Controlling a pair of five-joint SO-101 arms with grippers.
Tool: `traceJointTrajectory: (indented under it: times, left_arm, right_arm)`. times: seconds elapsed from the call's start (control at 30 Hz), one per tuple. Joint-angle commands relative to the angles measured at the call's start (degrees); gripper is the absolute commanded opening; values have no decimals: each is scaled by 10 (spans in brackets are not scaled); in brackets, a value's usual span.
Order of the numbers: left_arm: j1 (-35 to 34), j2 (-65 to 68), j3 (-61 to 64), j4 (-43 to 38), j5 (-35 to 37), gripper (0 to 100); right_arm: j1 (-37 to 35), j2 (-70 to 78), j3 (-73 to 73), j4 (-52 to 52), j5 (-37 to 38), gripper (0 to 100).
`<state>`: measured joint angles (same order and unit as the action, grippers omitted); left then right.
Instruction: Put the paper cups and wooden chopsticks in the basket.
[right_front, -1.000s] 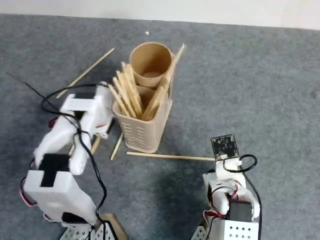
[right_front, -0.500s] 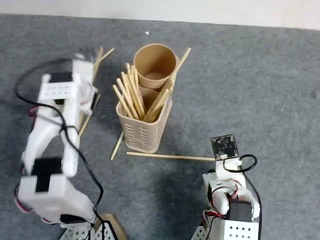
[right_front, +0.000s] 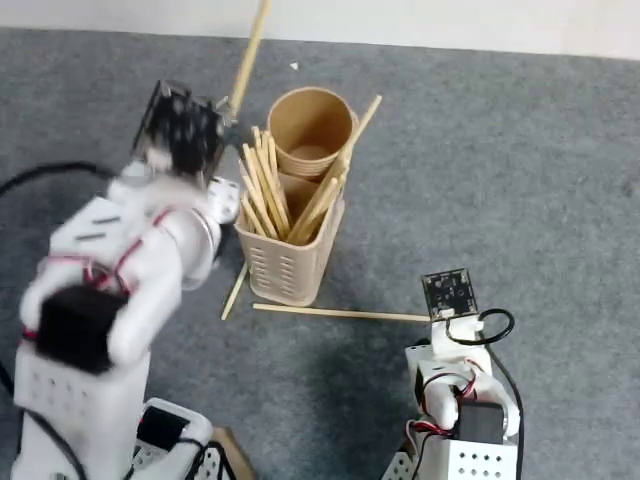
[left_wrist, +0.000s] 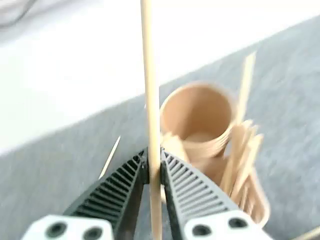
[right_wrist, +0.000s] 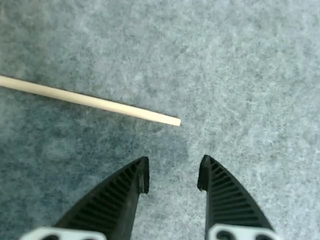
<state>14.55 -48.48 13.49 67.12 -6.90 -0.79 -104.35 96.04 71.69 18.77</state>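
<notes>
My left gripper (left_wrist: 153, 170) is shut on a wooden chopstick (left_wrist: 148, 75), held upright in the air just left of the basket (right_front: 288, 262). That chopstick (right_front: 249, 52) sticks up past the carpet's far edge. The perforated beige basket holds stacked paper cups (right_front: 309, 125) and several chopsticks (right_front: 265, 190). In the left wrist view, the cup (left_wrist: 198, 117) stands right behind the held stick. My right gripper (right_wrist: 172, 175) hangs open low over the carpet, a little short of the tip of a loose chopstick (right_wrist: 90, 100). The same stick (right_front: 340, 314) lies in front of the basket.
A shorter chopstick (right_front: 233, 292) lies on the grey carpet at the basket's left front corner. A pale wall or floor strip (right_front: 450, 25) borders the carpet at the back. Open carpet stretches to the right of the basket.
The left arm has risen from the carpet left of the basket, lifting a chopstick upright beside the basket. The right arm has stayed still.
</notes>
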Motion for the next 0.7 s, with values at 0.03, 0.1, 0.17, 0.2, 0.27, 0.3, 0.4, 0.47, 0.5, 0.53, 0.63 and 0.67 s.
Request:
traceJointTrajectory:
  times: [0.03, 0.1, 0.17, 0.2, 0.27, 0.3, 0.4, 0.47, 0.5, 0.53, 0.63, 0.67]
  left_arm:
    - [57, -12, 65, -137, 2, 4]
    - [76, -9, 99, -205, 1, 4]
    - [92, -9, 136, -263, 1, 4]
    - [97, -9, 154, -287, 1, 4]
    - [102, -10, 189, -320, 1, 4]
    - [102, -10, 204, -329, 1, 4]
    - [100, -13, 247, -338, 3, 4]
    - [99, -14, 268, -338, 3, 4]
    - [99, -14, 276, -337, 3, 5]
    - [99, -15, 280, -337, 3, 6]
    - [98, -15, 282, -337, 4, 78]
    - [98, -15, 281, -337, 4, 108]
  right_arm:
    - [7, -7, 67, 3, 5, 170]
    - [7, -7, 67, 3, 5, 170]
    - [7, -7, 67, 3, 5, 170]
    - [7, -7, 67, 3, 5, 170]
    - [7, -7, 67, 3, 5, 170]
    - [7, -7, 67, 3, 5, 170]
    - [7, -7, 67, 3, 5, 170]
    - [7, -7, 67, 3, 5, 170]
    - [7, -7, 67, 3, 5, 170]
    - [7, -7, 67, 3, 5, 170]
    - [7, -7, 67, 3, 5, 170]
    - [7, -7, 67, 3, 5, 170]
